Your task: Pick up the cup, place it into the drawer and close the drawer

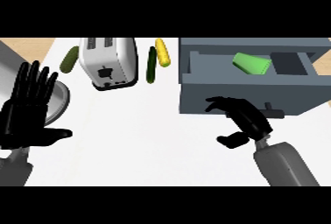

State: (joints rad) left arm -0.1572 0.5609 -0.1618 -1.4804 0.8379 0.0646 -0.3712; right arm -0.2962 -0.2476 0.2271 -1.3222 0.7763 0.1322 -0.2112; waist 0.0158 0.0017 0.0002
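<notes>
Fingers of the right hand (249,120) are curling loosely, holding nothing, against the grey drawer (245,94) front beside its handle (275,111). Beyond them the green cup (252,64) is lying inside. Bare worktop (149,135) is spreading leftward to the left hand (26,116), resting with straight fingers.

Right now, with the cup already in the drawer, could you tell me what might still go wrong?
1. The green cup lies tilted in the open drawer; if it sits above the rim, it might catch as the drawer closes.
2. The right hand is at the drawer front beside the handle; an off-centre push could skew the drawer.
3. The left hand rests open at the left edge, so nothing braces the cabinet.
</notes>
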